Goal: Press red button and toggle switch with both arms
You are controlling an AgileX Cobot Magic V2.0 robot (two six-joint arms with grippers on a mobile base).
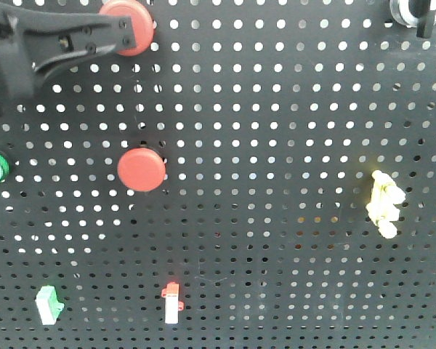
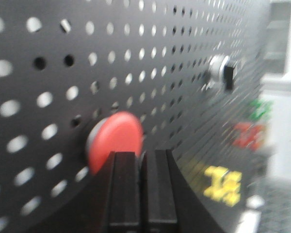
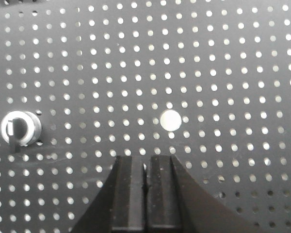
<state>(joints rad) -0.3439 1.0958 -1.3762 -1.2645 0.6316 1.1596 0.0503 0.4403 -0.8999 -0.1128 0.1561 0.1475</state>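
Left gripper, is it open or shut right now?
Shut: the left gripper has its fingers pressed together with nothing between, tips by the red button.

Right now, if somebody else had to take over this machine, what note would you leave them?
Left claw: shut, empty, tip at the upper red button; I cannot tell if it is pressing.
Right claw: shut, empty, facing bare pegboard; the switch sits apart, to the left in its camera view.
Done: nothing confirmed.
Left: press the button, bring the right claw to the switch, flip it.
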